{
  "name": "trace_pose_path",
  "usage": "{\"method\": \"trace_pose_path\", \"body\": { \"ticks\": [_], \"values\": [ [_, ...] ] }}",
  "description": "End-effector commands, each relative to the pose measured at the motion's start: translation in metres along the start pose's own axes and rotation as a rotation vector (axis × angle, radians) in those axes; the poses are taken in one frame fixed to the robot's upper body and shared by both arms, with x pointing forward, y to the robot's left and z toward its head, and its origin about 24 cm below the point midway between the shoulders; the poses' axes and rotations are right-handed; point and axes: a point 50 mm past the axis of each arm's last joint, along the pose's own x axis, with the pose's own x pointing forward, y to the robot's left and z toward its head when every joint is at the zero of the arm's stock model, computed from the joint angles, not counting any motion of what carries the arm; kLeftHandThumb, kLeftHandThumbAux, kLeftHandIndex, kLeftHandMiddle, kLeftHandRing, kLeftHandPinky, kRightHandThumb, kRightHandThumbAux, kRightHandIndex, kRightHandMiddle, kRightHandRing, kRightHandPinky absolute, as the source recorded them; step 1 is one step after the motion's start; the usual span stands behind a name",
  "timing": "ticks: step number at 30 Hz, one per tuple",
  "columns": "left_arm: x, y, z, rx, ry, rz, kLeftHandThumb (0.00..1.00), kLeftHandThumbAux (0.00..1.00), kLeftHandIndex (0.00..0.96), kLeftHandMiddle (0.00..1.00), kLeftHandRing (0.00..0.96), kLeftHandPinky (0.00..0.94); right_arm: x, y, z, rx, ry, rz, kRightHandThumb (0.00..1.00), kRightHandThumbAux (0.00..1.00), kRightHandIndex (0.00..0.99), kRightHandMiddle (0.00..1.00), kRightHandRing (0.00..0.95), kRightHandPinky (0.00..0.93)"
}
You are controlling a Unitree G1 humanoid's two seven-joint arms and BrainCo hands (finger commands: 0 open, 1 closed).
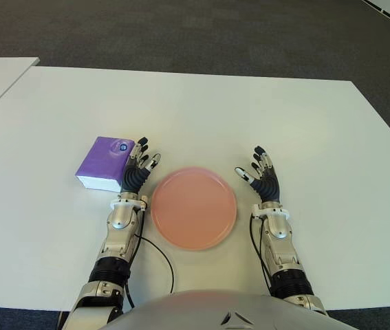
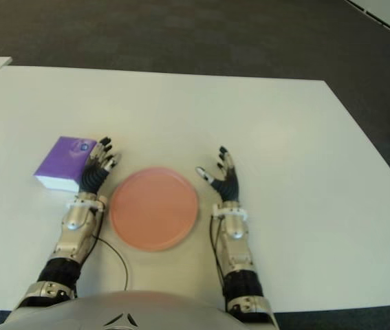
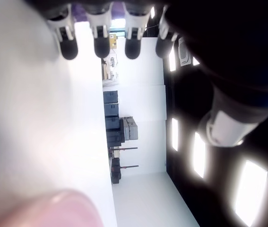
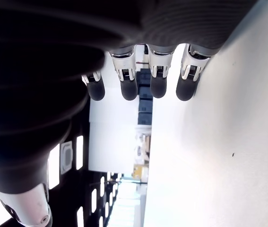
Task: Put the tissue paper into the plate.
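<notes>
My left hand (image 1: 138,168) sits with its fingers stretched out and holding nothing, fingertips just beside the far right corner of the tissue pack (image 1: 105,163). I can't tell whether they touch it. I read that placement as a setup for the pick: the pack is on this hand's side, so it is the one to work. The purple pack lies flat on the white counter (image 1: 305,130), just left of the plate (image 1: 193,207) and not in it yet. The pink plate sits between my two hands, empty, a short carry from the pack. My right hand (image 1: 262,172) shows just right of the plate, fingers also extended and holding nothing; I judge it stays clear so the plate's rim is free for the drop.
</notes>
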Motion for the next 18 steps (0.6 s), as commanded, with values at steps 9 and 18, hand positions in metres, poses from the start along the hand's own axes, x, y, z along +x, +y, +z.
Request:
{"method": "trace_pose_path", "body": {
  "ticks": [9, 18],
  "values": [
    [-0.0084, 0.0022, -0.0133, 0.017, 0.067, 0.006, 0.000, 0.560, 0.000, 0.000, 0.000, 0.000, -0.0136, 0.0015, -0.0206, 0.001, 0.117, 0.008, 0.167, 0.740, 0.000, 0.034, 0.039, 0.082],
    [-0.0081, 0.0025, -0.0131, 0.023, 0.063, 0.002, 0.000, 0.562, 0.000, 0.000, 0.000, 0.000, -0.0132, 0.0018, -0.0211, 0.006, 0.122, 0.004, 0.171, 0.739, 0.000, 0.036, 0.040, 0.083]
  ]
}}
